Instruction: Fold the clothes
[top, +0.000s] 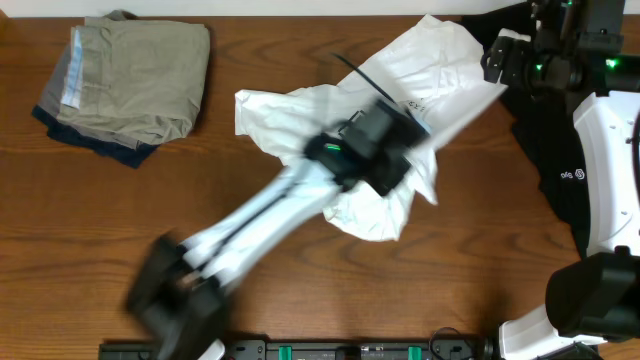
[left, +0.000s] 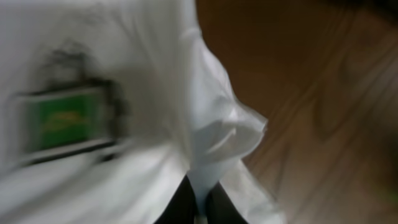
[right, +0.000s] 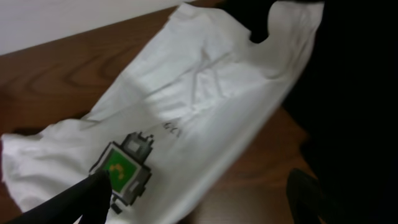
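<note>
Reaching diagonally across, left fingers (left: 177, 208) pinching the white T-shirt (top: 440, 50); right fingers (right: 68, 202) spread wide.

Folded khaki, grey and navy clothes (top: 125, 85) sit far left on the table (top: 100, 220); a black garment (top: 545, 150) lies right.

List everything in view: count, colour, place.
shirt: 1, white, crumpled, mid-table to the right
graphic: 1, green and black, on the shirt's front
folded stack: 1, khaki over grey and navy, top left in the overhead view
black garment: 1, black with a small white logo, right edge
table: 1, brown wood, under everything
left claw: 1, dark, blurred, at the shirt's middle, seemingly shut on its cloth
right claw: 1, dark, open, above the shirt's upper right end
</note>
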